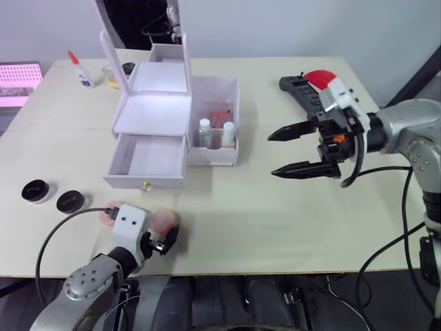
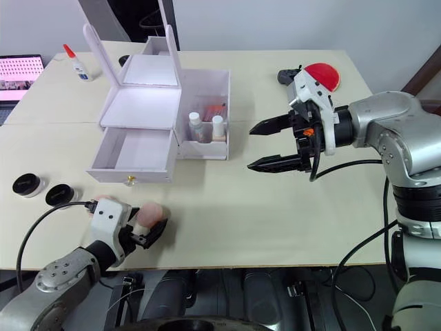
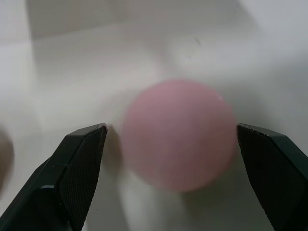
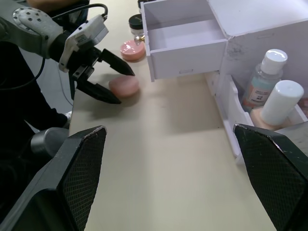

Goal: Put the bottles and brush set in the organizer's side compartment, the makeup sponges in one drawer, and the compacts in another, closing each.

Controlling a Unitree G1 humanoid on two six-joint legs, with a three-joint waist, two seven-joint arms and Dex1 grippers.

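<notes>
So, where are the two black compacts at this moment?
In the left eye view, the two compacts lie side by side on the table's near left part, left of the open lower drawer and the left gripper.

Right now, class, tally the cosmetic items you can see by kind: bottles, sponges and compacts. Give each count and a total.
Bottles in the side compartment: 2 (clear, beige)
Pink sponges on the table: 2 ()
Black compacts on the table: 2 ()
Total: 6
</notes>
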